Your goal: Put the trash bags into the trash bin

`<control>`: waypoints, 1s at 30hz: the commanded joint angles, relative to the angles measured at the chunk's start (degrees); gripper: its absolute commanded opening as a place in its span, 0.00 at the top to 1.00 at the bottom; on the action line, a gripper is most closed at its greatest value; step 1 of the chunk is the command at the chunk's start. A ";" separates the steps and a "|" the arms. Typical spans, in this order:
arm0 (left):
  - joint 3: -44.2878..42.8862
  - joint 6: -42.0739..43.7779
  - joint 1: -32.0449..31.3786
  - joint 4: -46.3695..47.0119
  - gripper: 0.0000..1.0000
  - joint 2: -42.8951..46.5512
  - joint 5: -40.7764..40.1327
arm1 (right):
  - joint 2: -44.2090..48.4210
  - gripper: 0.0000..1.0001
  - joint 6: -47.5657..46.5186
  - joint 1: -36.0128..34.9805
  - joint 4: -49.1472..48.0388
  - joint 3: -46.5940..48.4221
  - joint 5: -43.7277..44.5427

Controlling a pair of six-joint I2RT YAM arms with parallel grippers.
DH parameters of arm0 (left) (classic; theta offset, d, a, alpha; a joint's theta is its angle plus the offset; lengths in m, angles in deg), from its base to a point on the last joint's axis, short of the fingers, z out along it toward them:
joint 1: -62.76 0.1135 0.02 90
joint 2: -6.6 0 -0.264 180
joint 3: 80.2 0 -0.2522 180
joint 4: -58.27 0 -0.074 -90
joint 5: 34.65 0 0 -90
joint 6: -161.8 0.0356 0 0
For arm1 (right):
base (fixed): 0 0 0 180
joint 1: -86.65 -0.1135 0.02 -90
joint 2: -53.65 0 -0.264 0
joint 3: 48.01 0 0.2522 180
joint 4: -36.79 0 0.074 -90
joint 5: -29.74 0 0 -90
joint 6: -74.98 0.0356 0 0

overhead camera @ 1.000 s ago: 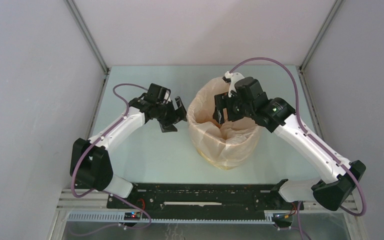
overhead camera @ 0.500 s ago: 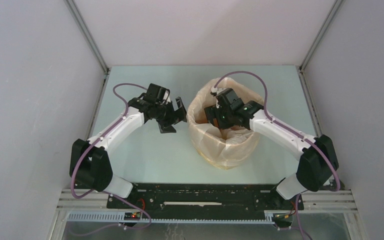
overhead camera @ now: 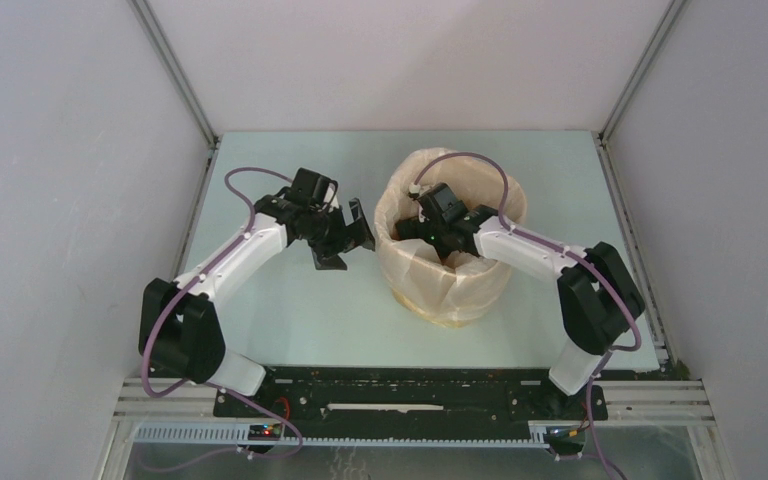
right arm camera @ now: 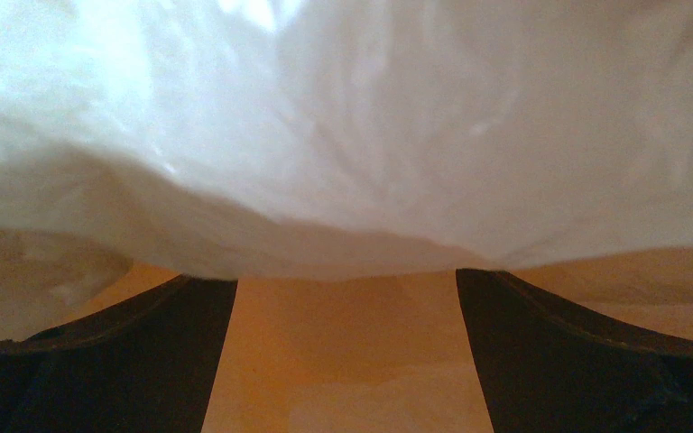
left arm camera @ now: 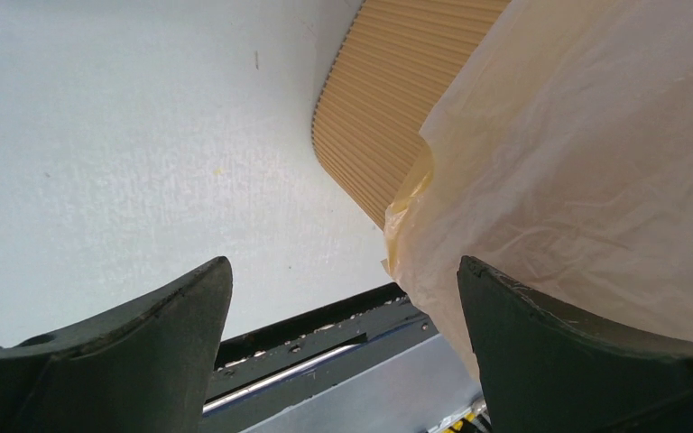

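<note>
The yellow-orange trash bin (overhead camera: 430, 315) stands mid-table, lined by the pale cream trash bag (overhead camera: 460, 290), whose edge is folded over the rim and hangs down the outside. My right gripper (overhead camera: 415, 230) is down inside the bin, open, with the bag (right arm camera: 343, 135) just ahead of its fingertips and orange-lit film between them. My left gripper (overhead camera: 345, 235) is open and empty just left of the bin, above the table. In the left wrist view the bin's ribbed wall (left arm camera: 388, 99) and the hanging bag (left arm camera: 586, 180) lie close by the right finger.
The pale green table (overhead camera: 290, 310) is bounded by grey side walls and a black rail (overhead camera: 410, 395) at the near edge. The right arm's purple cable (overhead camera: 480, 160) loops over the bin's mouth.
My right gripper has moved left and down into the bin, its arm folding in over the rim. The bag's far edge has shifted slightly back. The left gripper has stayed put.
</note>
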 commanded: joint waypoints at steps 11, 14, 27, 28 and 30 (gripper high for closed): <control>0.76 0.45 3.01 4.24 0.00 1.26 3.91 | 13.42 0.00 0.16 -0.88 13.59 7.39 -2.04; 0.14 0.43 2.99 4.52 0.00 0.84 4.64 | 13.92 0.00 0.34 -1.13 13.55 5.86 -0.59; 0.30 1.29 1.17 5.45 0.00 -1.34 9.15 | 1.43 0.02 1.40 -0.98 -3.52 -2.12 -3.24; 0.54 1.41 0.90 5.38 0.00 -1.21 9.24 | 0.75 0.02 1.76 -0.98 -3.93 -1.88 -3.84; 0.97 1.47 0.67 5.40 0.00 -0.80 9.35 | 0.60 0.02 2.60 -0.78 -3.95 -0.89 -4.96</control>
